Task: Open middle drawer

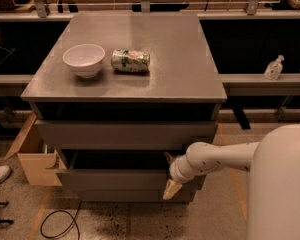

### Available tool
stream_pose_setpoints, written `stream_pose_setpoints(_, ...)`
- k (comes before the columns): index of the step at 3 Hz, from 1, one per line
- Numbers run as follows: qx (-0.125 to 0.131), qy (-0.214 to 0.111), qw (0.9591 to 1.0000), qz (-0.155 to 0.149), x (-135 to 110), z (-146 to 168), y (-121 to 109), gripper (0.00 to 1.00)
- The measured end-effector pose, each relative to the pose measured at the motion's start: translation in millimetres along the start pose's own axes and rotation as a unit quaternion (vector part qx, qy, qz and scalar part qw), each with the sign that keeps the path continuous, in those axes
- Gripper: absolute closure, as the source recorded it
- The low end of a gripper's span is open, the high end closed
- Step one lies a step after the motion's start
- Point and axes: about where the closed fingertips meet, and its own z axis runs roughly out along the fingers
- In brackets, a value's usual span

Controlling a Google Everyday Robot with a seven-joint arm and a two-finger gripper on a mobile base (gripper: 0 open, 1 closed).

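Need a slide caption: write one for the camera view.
Tool at the right end of the partly open middle drawer; bowl and can on the cabinet top.

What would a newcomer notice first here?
The white arm reaching in from the right, its gripper at the right end of the middle drawer, which sits partly pulled out with a dark gap above its front. Next, the white bowl and a can lying on its side, both on the cabinet top.
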Motion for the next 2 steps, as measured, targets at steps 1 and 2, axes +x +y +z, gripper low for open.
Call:
stream_pose_setpoints(1,0.000,0.000,1.0000,0.000,0.0,0.1,0.1,0.00)
stream_pose_setpoints(2,-0.012,0.000,0.9999,-0.004,0.4,2.3,4.3,0.00)
